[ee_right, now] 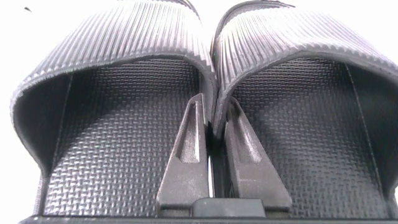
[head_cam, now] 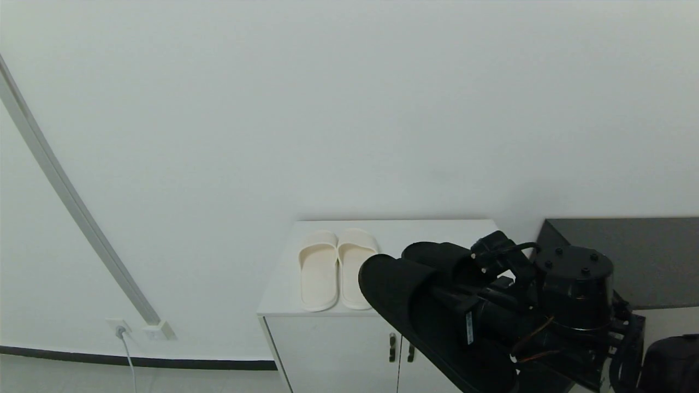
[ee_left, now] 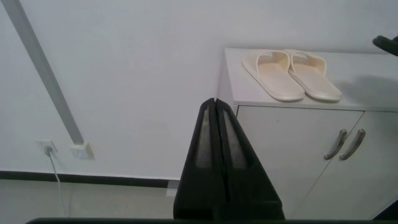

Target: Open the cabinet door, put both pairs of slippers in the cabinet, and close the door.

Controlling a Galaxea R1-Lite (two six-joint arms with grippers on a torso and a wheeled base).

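While the white two-door cabinet (head_cam: 327, 349) stands shut, the right gripper (ee_right: 211, 109) clamps the ribbed black rubber slippers (head_cam: 415, 295) by their inner edges, aloft beside the cream slippers (head_cam: 338, 270) on top; the left gripper (ee_left: 215, 109), closed and empty, likely must pull a handle (head_cam: 392, 347) next.

blk slippers (ee_right: 112, 56) ribbed matt rubber, cabinet (head_cam: 322, 349) smooth

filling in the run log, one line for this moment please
right tool: shut on black slippers | left tool: shut, empty | white slippers: on cabinet top | cabinet doors: closed
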